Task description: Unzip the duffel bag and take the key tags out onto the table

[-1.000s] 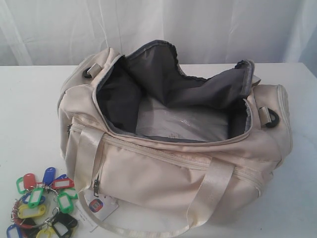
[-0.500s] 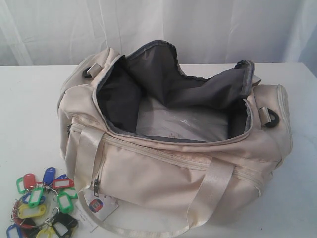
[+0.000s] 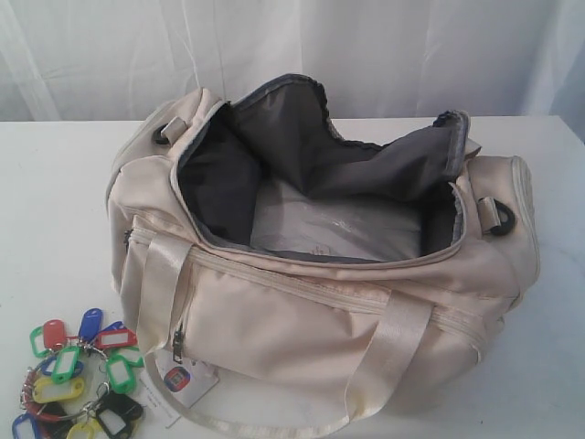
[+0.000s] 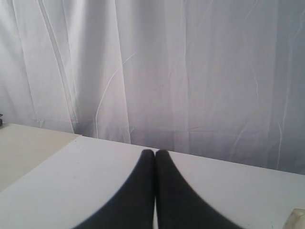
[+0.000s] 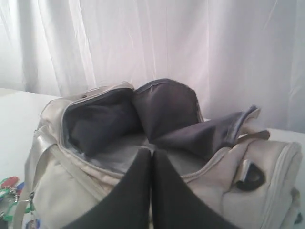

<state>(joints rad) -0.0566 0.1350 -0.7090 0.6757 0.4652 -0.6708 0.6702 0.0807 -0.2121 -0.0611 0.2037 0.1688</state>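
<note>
The cream duffel bag (image 3: pixel 302 320) lies on the white table (image 3: pixel 55 201) with its top zip wide open, showing grey lining and nothing inside. The key tags (image 3: pixel 78 380), a bunch of red, green, blue, yellow and black tags on a ring, rest on the table at the bag's front left corner. Neither arm shows in the exterior view. My left gripper (image 4: pixel 155 153) is shut and empty over bare table, facing the curtain. My right gripper (image 5: pixel 151 152) is shut and empty, held apart from the duffel bag (image 5: pixel 95 191) and facing its open mouth; the key tags (image 5: pixel 9 191) peek in at the edge.
A white paper hangtag (image 3: pixel 181 384) lies beside the bag's front pocket, near the key tags. A white curtain (image 3: pixel 366 55) hangs behind the table. A black strap ring (image 3: pixel 501 218) sits on the bag's right end.
</note>
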